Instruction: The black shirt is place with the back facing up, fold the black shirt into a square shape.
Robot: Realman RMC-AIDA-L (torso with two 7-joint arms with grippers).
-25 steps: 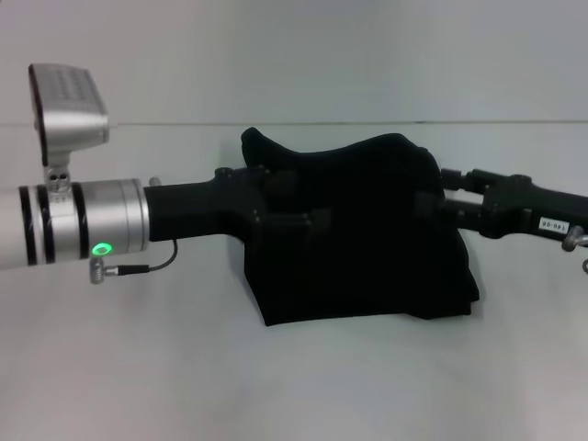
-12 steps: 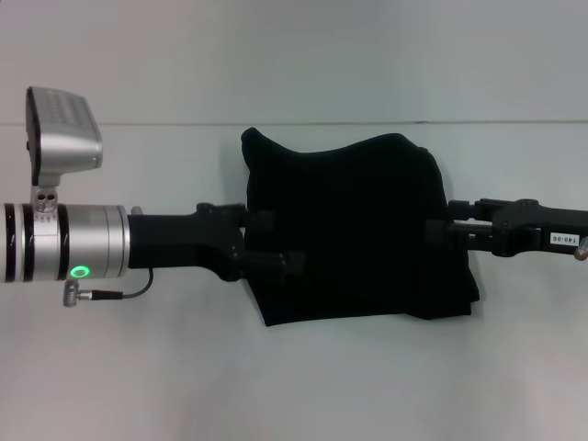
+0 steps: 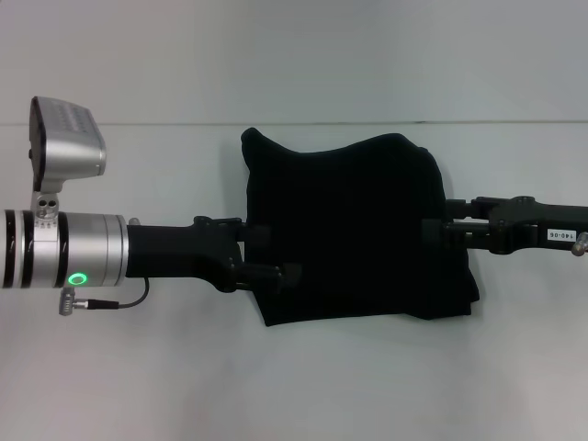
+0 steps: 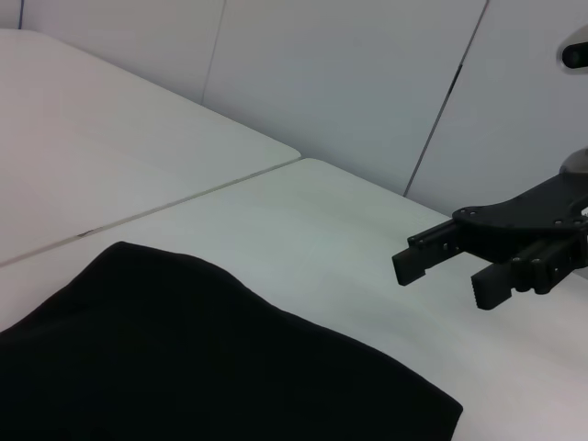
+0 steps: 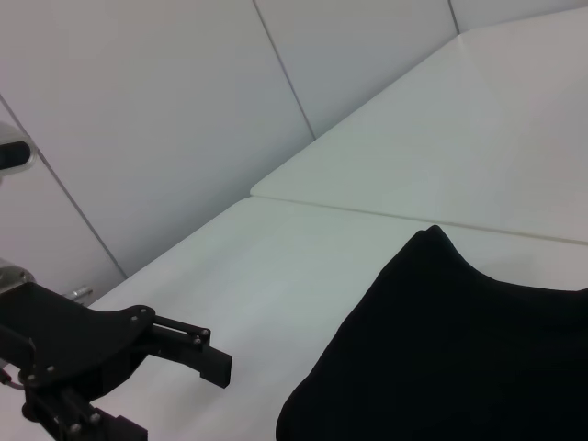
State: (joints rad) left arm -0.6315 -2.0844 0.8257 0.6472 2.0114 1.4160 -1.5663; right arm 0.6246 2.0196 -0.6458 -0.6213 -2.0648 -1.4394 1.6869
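Fingers (image 4: 432,259) parted, both grippers drawn back from black shirt (image 3: 354,230)

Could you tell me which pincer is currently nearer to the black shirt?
Neither clearly. The left pincer is open at the black shirt's left edge, overlapping it in the head view; the right pincer is open at its right edge, likewise overlapping.

Bare lab-like test space: plain white table (image 3: 303,386), blank white panel walls (image 4: 349,83)
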